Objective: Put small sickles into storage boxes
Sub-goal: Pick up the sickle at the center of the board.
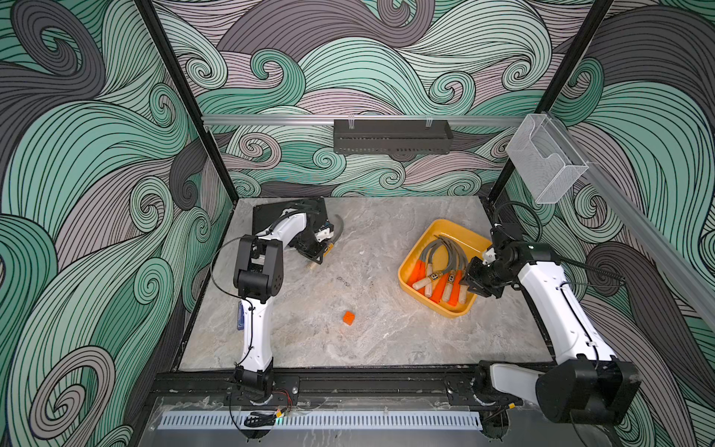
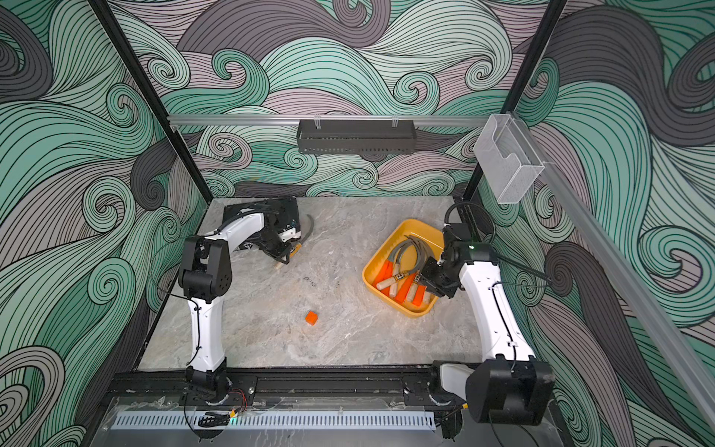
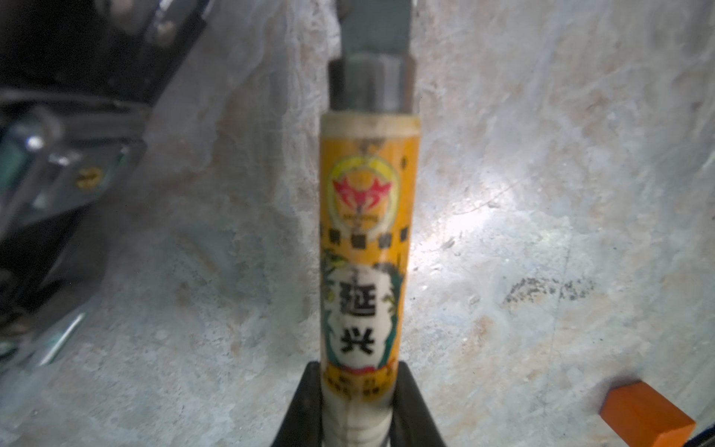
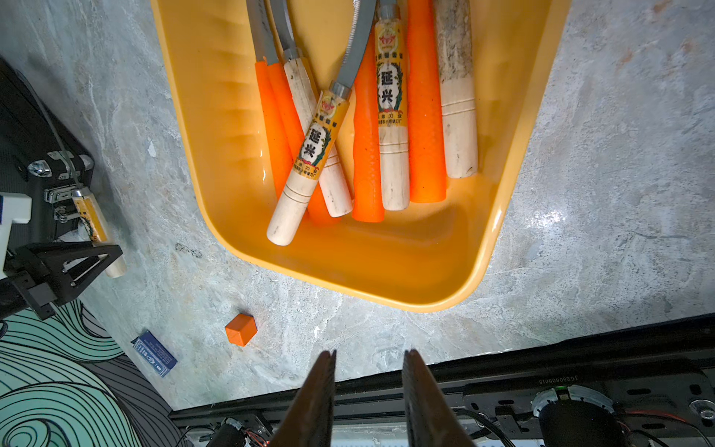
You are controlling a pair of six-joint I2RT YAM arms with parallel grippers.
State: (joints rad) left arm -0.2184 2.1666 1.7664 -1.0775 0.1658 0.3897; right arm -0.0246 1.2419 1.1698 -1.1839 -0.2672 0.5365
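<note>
- The held sickle [image 3: 367, 251], with a pale wooden handle and a yellow label, is clamped between the jaws of the left gripper [image 3: 358, 387] near the butt end of the handle.
- In both top views it sits left of centre, with its grey blade curving toward the top of the frame. Whether it rests on the table or hangs just off it cannot be told.
- The other sickles [image 1: 437, 267] lie in the yellow tray [image 1: 405, 276], right of centre. Their orange and pale wooden handles are bunched toward its lower corner, and some cross.
- The right gripper [image 4: 367, 358] hangs above the tray's right side. Its jaws stand a narrow gap apart with nothing between them.
- A black case [image 1: 271, 216] lies just beside the left gripper, at the table's upper left corner.
- An orange cube [image 1: 348, 318] sits alone on the marble table [image 1: 387, 340], below centre and well apart from the tray and both grippers.
</note>
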